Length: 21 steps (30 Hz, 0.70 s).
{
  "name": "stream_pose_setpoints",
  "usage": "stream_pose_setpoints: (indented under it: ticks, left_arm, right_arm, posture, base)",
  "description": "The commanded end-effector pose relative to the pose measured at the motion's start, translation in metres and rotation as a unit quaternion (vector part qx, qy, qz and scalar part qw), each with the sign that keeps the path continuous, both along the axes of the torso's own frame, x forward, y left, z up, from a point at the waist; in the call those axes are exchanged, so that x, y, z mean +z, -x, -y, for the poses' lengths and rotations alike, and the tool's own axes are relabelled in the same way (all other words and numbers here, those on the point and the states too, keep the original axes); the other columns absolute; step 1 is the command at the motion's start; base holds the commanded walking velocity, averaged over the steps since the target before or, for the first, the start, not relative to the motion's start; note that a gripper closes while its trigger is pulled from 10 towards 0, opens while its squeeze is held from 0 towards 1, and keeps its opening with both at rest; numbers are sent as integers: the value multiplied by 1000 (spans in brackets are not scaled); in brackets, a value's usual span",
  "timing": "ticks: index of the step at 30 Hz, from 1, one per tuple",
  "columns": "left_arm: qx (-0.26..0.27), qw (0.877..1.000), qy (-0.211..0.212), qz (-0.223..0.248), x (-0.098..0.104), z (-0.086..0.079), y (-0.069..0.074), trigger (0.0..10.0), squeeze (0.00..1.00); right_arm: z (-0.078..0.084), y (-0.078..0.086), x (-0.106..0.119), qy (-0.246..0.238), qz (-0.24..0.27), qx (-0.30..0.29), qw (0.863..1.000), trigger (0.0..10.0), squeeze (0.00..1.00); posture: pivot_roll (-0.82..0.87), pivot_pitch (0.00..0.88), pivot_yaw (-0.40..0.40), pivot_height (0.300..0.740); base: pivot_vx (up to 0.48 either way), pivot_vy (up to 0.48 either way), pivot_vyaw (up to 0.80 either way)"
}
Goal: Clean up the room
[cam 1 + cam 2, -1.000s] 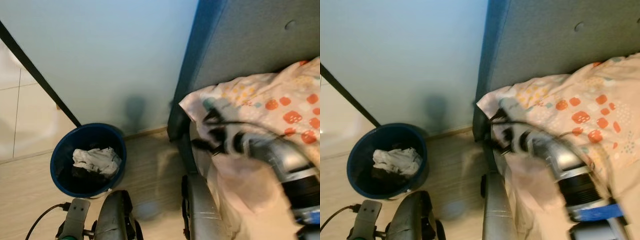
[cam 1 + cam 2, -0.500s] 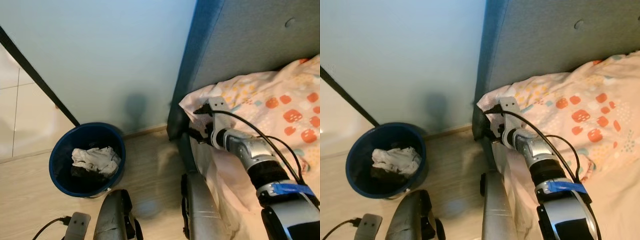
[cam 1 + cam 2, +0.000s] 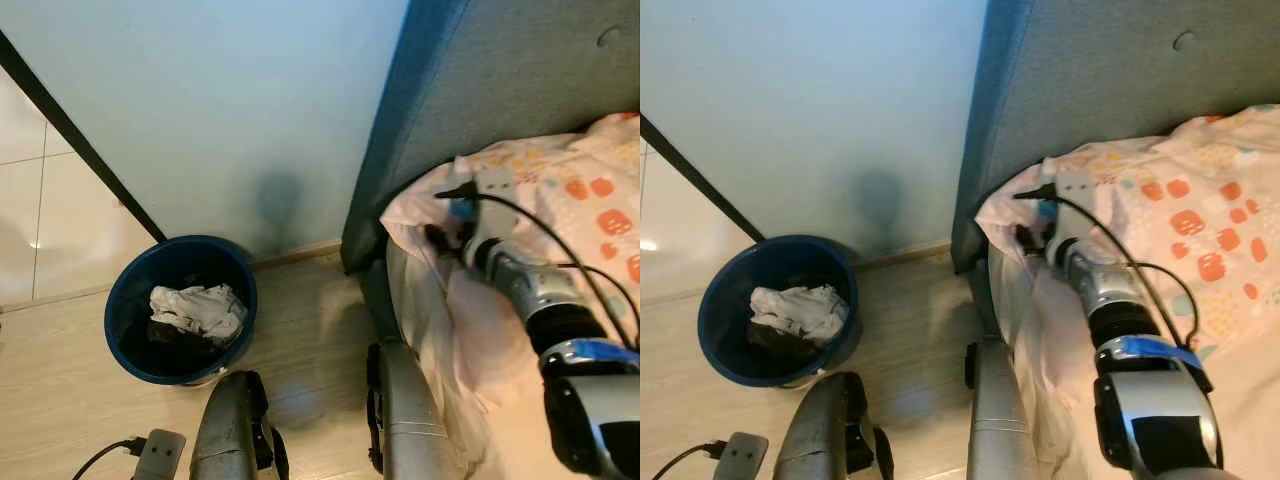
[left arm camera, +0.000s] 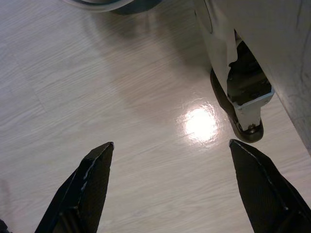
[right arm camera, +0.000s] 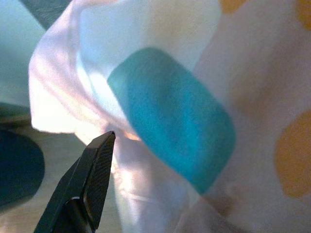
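Observation:
My right gripper [image 3: 445, 238] is pushed into the corner of a cream blanket [image 3: 560, 190] with orange, yellow and teal spots, where it hangs off the bed beside the headboard. In the right wrist view the blanket [image 5: 170, 111] lies right against the camera, a teal spot in the middle. A dark blue bin [image 3: 125, 335] stands on the floor by the wall and holds a crumpled white cloth [image 3: 200, 308] over something dark. My left gripper [image 4: 170, 142] hangs open over the pale wood floor [image 4: 121, 87], holding nothing.
The blue-grey padded headboard [image 3: 500, 90] stands against a light blue wall [image 3: 220, 100]. A black strip [image 3: 80, 140] divides the wall from white tiles at the left. Open wood floor [image 3: 300, 320] lies between bin and bed. A white foot with a black base [image 4: 245, 104] stands near my left gripper.
My right arm swung in, blurred a second ago, reached the blanket's corner and has now gone deeper into its folds. The view has shifted slightly.

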<state>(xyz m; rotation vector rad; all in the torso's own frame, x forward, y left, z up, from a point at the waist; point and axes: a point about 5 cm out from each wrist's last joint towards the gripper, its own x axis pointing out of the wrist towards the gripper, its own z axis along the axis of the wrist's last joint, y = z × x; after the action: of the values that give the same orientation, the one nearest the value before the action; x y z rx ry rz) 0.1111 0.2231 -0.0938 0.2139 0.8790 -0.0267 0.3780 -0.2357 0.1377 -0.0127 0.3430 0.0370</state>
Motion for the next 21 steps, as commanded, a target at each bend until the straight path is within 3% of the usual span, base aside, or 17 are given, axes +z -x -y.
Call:
stream_pose_setpoints:
  ticks: [1, 5, 12, 17, 21]
  left_arm:
    - [-20, 999, 18, -34, -8, 11, 19, 10000, 0]
    - [-21, 999, 17, -31, -7, 11, 17, 10000, 0]
    - [-23, 999, 16, -27, -6, 10, 15, 10000, 0]
    - [-26, 999, 15, -26, -6, 10, 14, 10000, 0]
    - [-26, 999, 15, -25, -6, 10, 14, 10000, 0]
  right_arm:
    - [26, 6, 0, 8, -3, -43, 999, 10000, 0]
    - [46, 11, 3, 24, -2, -64, 998, 10000, 0]
    - [55, 13, 6, 38, 6, -64, 997, 10000, 0]
    - [73, 15, 20, 36, 42, -93, 994, 10000, 0]
    - [77, 15, 26, 32, 56, -99, 993, 10000, 0]
  posture:
    - [-31, 309, 50, 592]
    - [-30, 306, 52, 592]
    - [-24, 304, 60, 592]
    - [-26, 305, 61, 592]
    - [-20, 303, 59, 592]
  base:
    - [0, 0, 0]
    - [0, 0, 0]
    - [0, 0, 0]
    - [0, 0, 0]
    - [0, 0, 0]
